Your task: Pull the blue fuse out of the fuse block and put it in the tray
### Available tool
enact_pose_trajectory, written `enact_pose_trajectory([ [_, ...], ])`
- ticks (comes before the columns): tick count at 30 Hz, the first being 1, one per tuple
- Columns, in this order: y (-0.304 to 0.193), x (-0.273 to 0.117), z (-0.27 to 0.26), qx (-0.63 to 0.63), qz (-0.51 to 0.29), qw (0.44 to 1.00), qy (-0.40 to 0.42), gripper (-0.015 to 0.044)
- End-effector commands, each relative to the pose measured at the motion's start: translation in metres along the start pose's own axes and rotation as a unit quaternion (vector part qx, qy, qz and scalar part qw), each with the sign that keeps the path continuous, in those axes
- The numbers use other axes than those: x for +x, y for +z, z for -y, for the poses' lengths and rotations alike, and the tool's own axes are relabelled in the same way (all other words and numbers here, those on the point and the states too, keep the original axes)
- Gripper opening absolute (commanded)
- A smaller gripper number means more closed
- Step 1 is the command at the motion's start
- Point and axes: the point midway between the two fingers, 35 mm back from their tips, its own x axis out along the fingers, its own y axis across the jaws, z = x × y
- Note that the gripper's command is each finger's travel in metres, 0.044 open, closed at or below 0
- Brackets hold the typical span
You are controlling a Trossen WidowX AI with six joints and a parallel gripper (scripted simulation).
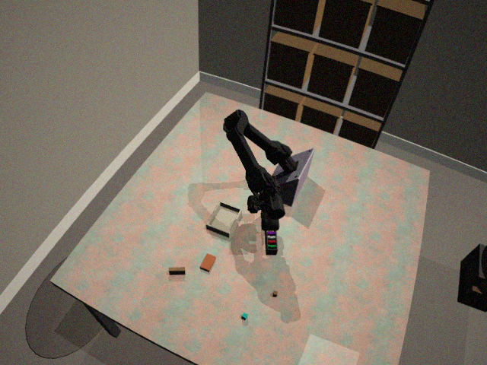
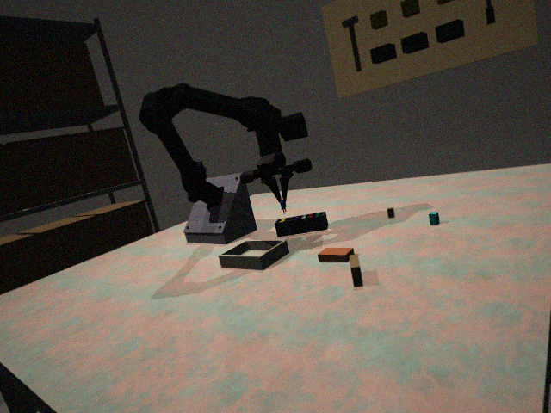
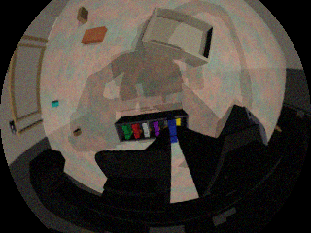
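My gripper (image 2: 283, 203) (image 3: 172, 130) is shut on the blue fuse (image 2: 282, 205) (image 3: 173, 130) and holds it upright, clear above the black fuse block (image 2: 302, 225) (image 3: 151, 116). The fuse's lower end shows above the block's top in the exterior view. The block also shows in the top view (image 1: 271, 252), where the arm hides its near end and the fingertips. Green, red, white, purple and yellow fuses stand in the block. The open grey tray (image 1: 217, 231) (image 2: 242, 261) (image 3: 194, 57) lies beside the block and is empty.
An orange block (image 1: 208, 262) (image 2: 335, 255) (image 3: 94, 35) and a brown block (image 1: 176, 271) (image 2: 355, 271) (image 3: 83, 15) lie beyond the tray. A teal cube (image 1: 244, 315) (image 2: 434, 218) (image 3: 55, 103) and a small dark block (image 1: 275, 293) (image 2: 390, 212) (image 3: 77, 131) stand past the fuse block's green end.
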Motion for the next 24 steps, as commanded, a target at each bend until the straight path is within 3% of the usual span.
enact_pose_trajectory([
  [1,0.029,-0.004,-0.001,0.004,-0.001,1.000,0.007,0.0000],
  [18,0.151,-0.004,0.050,0.006,0.009,1.000,0.002,0.0000],
  [24,0.161,-0.004,0.057,0.007,0.012,1.000,0.000,0.0000],
])
